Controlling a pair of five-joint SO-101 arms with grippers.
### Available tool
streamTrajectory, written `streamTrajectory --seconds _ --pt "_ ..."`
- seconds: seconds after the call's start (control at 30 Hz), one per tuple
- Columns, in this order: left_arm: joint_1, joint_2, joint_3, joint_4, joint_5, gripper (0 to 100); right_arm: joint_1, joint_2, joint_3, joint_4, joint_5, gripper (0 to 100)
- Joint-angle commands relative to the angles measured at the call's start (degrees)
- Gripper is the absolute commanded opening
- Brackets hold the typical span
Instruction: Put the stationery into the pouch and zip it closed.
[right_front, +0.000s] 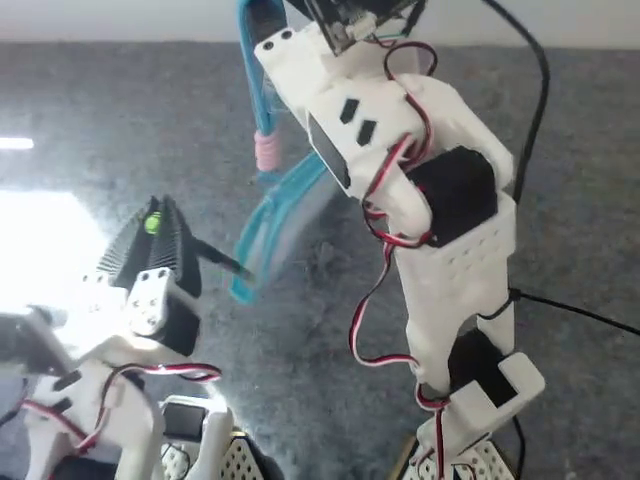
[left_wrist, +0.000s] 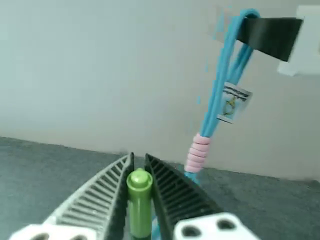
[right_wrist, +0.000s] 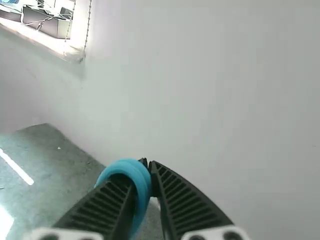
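A green marker (left_wrist: 139, 197) is gripped between the closed fingers of the left pincer (left_wrist: 139, 158). Just beyond, over the grey bench (right_front: 120, 100), the blue pouch (right_front: 278, 228) is held up tilted, its strap (right_wrist: 131, 180) clamped in the right pincer (right_wrist: 146, 166).

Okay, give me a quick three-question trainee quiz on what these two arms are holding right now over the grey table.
1. True or false: the left gripper is shut on the green plastic marker.
2. What does the right gripper grip? A) a red eraser B) the blue cord loop of the blue-edged clear pouch C) nothing
3. Fill in: the round beads stacked on the blue cord are ____ in colour.
Key: 1 true; 2 B; 3 pink.
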Motion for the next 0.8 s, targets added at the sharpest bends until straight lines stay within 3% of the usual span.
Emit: streamTrajectory --seconds 0.0,0.2,0.77 --pt "2.73 0.18 1.98 -5.89 0.53 1 1.8 -0.66 -2.55 -2.07 0.97 0.6" --pt "2.73 0.09 9.1 -14.95 -0.7 1 3.21 -1.36 -3.78 -2.24 0.97 0.6" --pt "-1.41 0.0 2.15 -13.71 -1.93 1 3.3 -1.27 -3.52 -1.89 2.46 0.6"
